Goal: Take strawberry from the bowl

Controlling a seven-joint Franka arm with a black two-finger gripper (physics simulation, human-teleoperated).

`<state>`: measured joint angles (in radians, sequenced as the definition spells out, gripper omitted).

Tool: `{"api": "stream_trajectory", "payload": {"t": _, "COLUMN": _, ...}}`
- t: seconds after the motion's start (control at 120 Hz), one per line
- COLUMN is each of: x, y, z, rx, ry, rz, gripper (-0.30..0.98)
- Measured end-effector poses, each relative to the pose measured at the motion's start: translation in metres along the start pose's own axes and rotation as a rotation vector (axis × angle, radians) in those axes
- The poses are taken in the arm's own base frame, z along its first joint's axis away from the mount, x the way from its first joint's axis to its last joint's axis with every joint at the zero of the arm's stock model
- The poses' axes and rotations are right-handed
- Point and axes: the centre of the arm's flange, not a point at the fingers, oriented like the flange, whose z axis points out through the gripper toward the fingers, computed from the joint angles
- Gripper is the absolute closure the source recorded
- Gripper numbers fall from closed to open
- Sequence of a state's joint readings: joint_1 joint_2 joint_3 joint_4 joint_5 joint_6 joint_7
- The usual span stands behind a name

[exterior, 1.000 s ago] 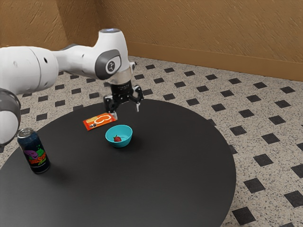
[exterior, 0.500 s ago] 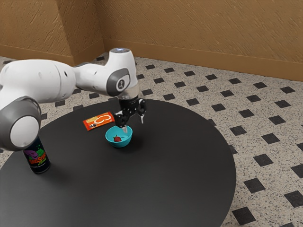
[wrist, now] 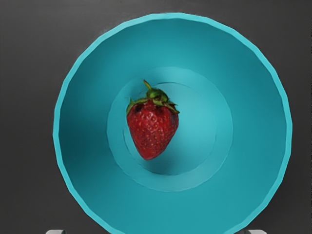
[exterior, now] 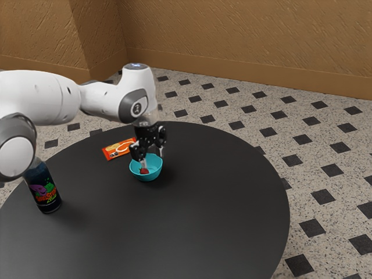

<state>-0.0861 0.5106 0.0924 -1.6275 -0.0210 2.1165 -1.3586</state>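
Tool (exterior: pixel 153 161) open, fingers apart, nothing between them. It's over the teal bowl (exterior: pixel 158 172), tips pointing down. Can't tell how far the tips sit relative to the rim.

Strawberry (wrist: pixel 152 127) is in the bowl, lying on its floor, a bit off centre: about 7 o'clock of the bowl's middle in the exterior view. Red body, green leafy cap and stem on. Tool isn't gripping it.

Rest of the black round bench (exterior: pixel 221 209), clock centred on the bowl, exterior view: orange packet (exterior: pixel 114 152) lies flat at 10 o'clock, near the bowl, one end partly behind the tool. Dark printed can (exterior: pixel 45 192) stands upright between 8 and 9 o'clock, well apart from the bowl, top partly hidden by my arm (exterior: pixel 40 96).
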Motion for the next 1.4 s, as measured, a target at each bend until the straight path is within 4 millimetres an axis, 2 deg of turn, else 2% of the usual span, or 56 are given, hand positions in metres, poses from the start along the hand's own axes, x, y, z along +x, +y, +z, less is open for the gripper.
{"api": "stream_trajectory", "payload": {"t": 0.133, "x": 0.005, "y": -0.001, "z": 0.002, "rx": -0.003, "ry": 0.018, "rz": 0.023, "gripper": 0.25}}
{"api": "stream_trajectory", "payload": {"t": 0.283, "x": 0.014, "y": -0.016, "z": 0.013, "rx": 0.013, "ry": 0.029, "rz": 0.038, "gripper": 0.26}}
{"api": "stream_trajectory", "payload": {"t": 0.417, "x": 0.020, "y": -0.026, "z": 0.011, "rx": 0.006, "ry": 0.036, "rz": 0.045, "gripper": 0.27}}
{"api": "stream_trajectory", "payload": {"t": 0.533, "x": 0.021, "y": -0.018, "z": 0.007, "rx": -0.015, "ry": 0.045, "rz": 0.062, "gripper": 0.27}}
{"api": "stream_trajectory", "payload": {"t": 0.583, "x": 0.028, "y": -0.015, "z": 0.005, "rx": -0.026, "ry": 0.049, "rz": 0.060, "gripper": 0.27}}
{"api": "stream_trajectory", "payload": {"t": 0.817, "x": 0.041, "y": -0.014, "z": 0.020, "rx": -0.017, "ry": 0.050, "rz": 0.081, "gripper": 0.29}}
{"api": "stream_trajectory", "payload": {"t": 1.108, "x": 0.058, "y": -0.017, "z": 0.023, "rx": -0.019, "ry": 0.051, "rz": 0.098, "gripper": 0.30}}
{"api": "stream_trajectory", "payload": {"t": 1.4, "x": 0.051, "y": -0.007, "z": 0.026, "rx": -0.027, "ry": 0.051, "rz": 0.142, "gripper": 0.33}}
